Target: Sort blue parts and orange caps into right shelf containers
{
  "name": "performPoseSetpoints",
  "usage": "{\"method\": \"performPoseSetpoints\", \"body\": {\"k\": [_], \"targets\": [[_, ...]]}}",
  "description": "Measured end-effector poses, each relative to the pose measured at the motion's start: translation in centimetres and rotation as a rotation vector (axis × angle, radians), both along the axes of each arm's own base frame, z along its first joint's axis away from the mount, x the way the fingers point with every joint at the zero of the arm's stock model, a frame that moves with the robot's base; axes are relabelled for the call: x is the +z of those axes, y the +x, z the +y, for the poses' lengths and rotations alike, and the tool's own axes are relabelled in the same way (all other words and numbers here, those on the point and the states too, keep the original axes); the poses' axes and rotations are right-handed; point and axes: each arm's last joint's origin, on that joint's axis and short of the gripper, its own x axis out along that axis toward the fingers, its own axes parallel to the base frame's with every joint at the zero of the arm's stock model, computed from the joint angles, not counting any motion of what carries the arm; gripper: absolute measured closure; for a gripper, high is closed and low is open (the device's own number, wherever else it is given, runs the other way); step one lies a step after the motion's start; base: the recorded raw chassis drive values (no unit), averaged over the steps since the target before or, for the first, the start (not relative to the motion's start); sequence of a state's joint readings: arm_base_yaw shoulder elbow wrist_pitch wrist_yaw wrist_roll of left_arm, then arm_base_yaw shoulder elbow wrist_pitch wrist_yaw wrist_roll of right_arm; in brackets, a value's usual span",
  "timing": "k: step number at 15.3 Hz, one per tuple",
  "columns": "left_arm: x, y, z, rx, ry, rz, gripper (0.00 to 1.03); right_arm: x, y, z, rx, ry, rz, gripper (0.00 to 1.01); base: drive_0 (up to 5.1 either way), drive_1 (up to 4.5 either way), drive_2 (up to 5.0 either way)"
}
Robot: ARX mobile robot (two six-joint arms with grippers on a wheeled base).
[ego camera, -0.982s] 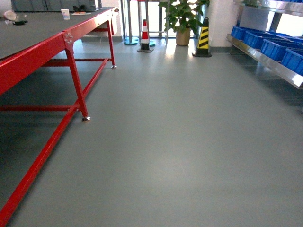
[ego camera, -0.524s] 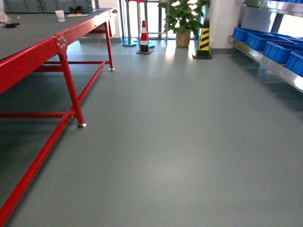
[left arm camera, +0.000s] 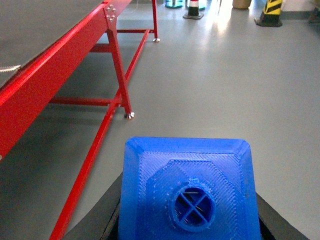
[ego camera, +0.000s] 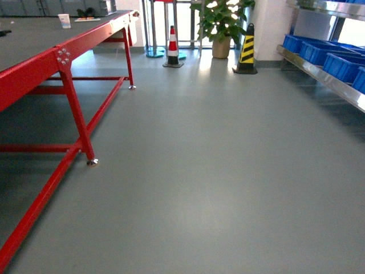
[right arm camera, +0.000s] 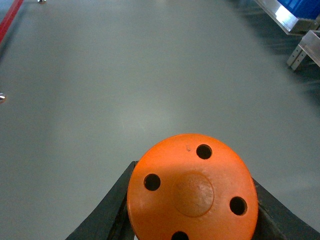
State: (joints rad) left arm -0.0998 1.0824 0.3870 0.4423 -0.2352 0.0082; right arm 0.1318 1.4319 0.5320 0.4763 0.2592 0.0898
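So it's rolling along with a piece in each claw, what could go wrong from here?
The blue part and the orange cap each sit between just two dark fingers; a jolt could shake one loose onto the floor. The red table has a leg close on the left, which the base might clip. The blue crates are still far off.

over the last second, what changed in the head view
The view swung: the red table leg slid left and down the picture, the blue crates on the steel shelf drifted toward the right edge, and the striped cone barely shifted. So the robot itself moved, not the objects. Floor layout, plant and cones are otherwise unchanged.
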Motion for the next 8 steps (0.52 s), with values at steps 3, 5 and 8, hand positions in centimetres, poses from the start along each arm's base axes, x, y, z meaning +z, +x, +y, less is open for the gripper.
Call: {"method": "performPoseSetpoints", "body": {"k": [3,5,8], "targets": [[-0.01,0.00,0.00,0.000,0.000,0.001,0.59,0.02,0.00,0.00,0.000,0.000,-0.001,0.58,0.1,4.42,-4.2],[0.02,-0.02,0.00,0.000,0.000,-0.001,0.59,0.03,0.01,0.00,-0.001,0.000,-0.003,0.58,0.0,4.32,-4.3],[0.00,-0.01,0.00,0.000,0.000,0.000,0.59,0.03,0.00,0.00,0.000,0.000,-0.002,0.58,0.0,4.32,-4.3]]}}
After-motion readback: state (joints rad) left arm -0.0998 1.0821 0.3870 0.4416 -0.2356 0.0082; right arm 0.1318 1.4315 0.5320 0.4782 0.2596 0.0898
